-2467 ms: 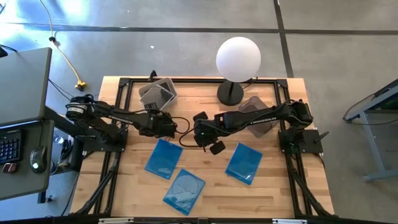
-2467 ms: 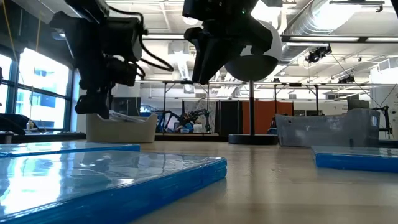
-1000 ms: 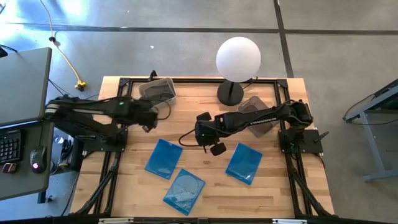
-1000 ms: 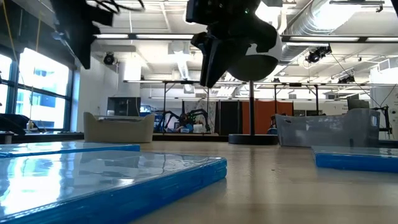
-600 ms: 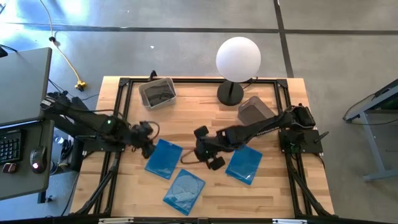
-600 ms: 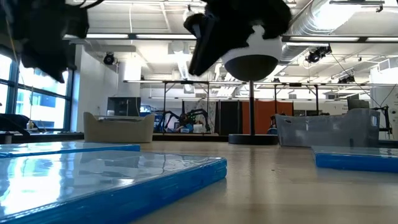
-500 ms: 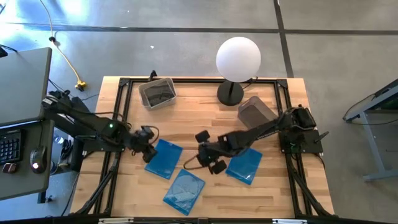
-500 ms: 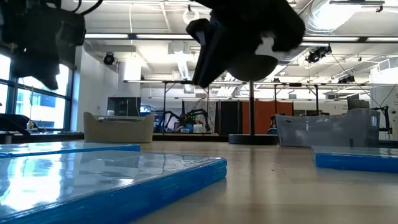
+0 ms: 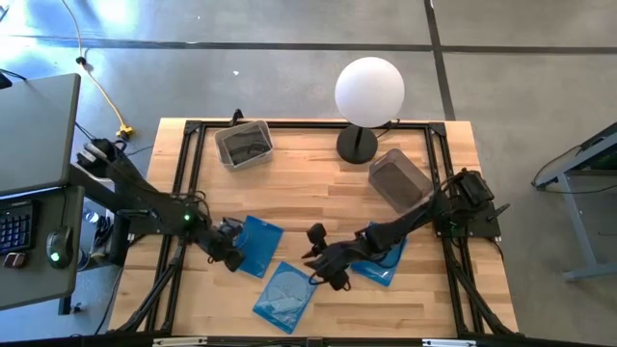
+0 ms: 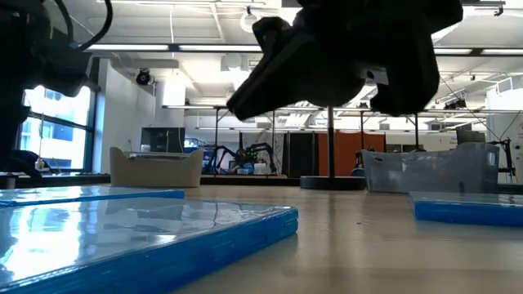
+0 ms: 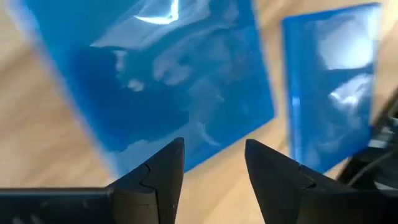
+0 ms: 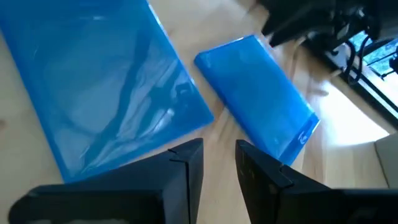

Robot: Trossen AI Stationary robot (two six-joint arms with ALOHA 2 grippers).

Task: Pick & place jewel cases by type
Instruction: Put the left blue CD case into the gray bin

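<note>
Cases: three blue cases (image 9: 254, 245) (image 9: 286, 295) (image 9: 382, 257) lay flat on the desk (image 9: 308, 183).
Handling: likely light, stiff, slick; best pinched at an edge.
Left claw (image 11: 208, 163): parted, empty, over the left case.
Right claw (image 12: 217, 155): slightly parted, empty.

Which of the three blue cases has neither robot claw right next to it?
The rightmost blue case, lying under the right arm, further back. The left gripper is at the leftmost case, and the right gripper is beside the front middle one.
</note>
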